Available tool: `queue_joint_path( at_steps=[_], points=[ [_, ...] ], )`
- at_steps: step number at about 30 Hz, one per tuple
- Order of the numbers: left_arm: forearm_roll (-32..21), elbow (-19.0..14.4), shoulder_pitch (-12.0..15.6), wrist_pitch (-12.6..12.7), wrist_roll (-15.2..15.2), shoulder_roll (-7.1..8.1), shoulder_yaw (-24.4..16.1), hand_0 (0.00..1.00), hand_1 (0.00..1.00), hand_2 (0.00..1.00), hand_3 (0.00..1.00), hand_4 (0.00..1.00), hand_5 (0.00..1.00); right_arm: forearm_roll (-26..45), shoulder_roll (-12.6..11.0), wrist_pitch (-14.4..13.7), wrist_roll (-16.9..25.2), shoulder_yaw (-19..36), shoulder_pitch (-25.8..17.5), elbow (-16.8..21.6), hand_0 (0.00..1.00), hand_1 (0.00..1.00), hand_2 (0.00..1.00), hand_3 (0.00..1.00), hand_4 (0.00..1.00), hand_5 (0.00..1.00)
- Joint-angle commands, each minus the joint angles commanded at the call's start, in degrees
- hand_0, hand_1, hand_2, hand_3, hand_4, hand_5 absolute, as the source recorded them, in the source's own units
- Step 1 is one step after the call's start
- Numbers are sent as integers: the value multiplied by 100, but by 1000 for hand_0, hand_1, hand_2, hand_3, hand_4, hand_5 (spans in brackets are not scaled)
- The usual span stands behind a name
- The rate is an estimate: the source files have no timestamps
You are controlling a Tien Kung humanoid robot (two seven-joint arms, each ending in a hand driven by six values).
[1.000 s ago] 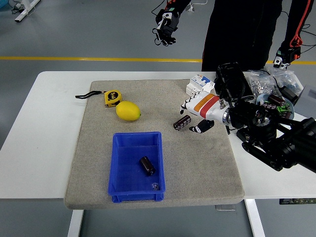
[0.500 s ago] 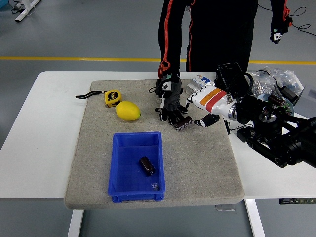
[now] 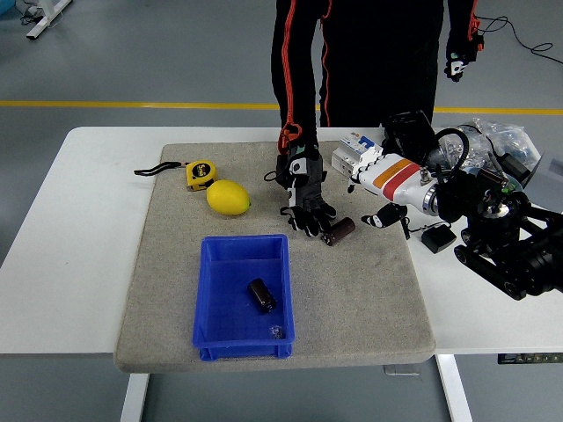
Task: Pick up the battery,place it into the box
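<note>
Head view showed the battery [image 3: 339, 230] on the mat [image 3: 369, 290], touching a person's gloved hand [image 3: 302, 192]; my right hand [image 3: 380, 195] hung beside it, fingers spread, empty. I judged waiting wisest, then closing around its middle before the box [image 3: 244, 296].

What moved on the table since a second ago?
The person's gloved hand came down onto the mat and is touching the battery, which has turned and shifted slightly right. The robot's right hand pulled back to the right, holding nothing. The lemon, tape measure and blue box stayed put.
</note>
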Motion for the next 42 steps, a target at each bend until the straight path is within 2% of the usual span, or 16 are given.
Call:
queue_joint_path(
  at_steps=[11,17,26,33,37,42],
  points=[
    [-35,-1,6,1,-11,3,19,578,599,624,577,625,584,-18,-22,71,20,-24,-11,37,717,705,766,723,777,349],
    [-34,0,18,-9,-11,8,17,578,599,624,577,626,584,-161,-111,207,41,-95,-12,192,716,704,765,720,776,349],
    [-88,5,15,-4,-34,26,51,578,599,624,577,625,584,-609,-535,406,-9,94,30,778,716,699,764,717,775,352],
    [-47,17,56,-14,-27,60,16,578,597,624,577,626,585,-899,-792,731,-108,85,76,1232,707,697,764,716,776,351],
    [-20,19,69,-21,-14,68,-1,578,592,622,578,625,585,-937,-780,771,-83,44,65,1409,701,693,760,715,777,351],
    [56,17,56,-41,12,70,-37,579,590,623,578,625,585,-940,-660,795,-74,-52,85,1349,694,692,760,714,776,354]
  ],
)
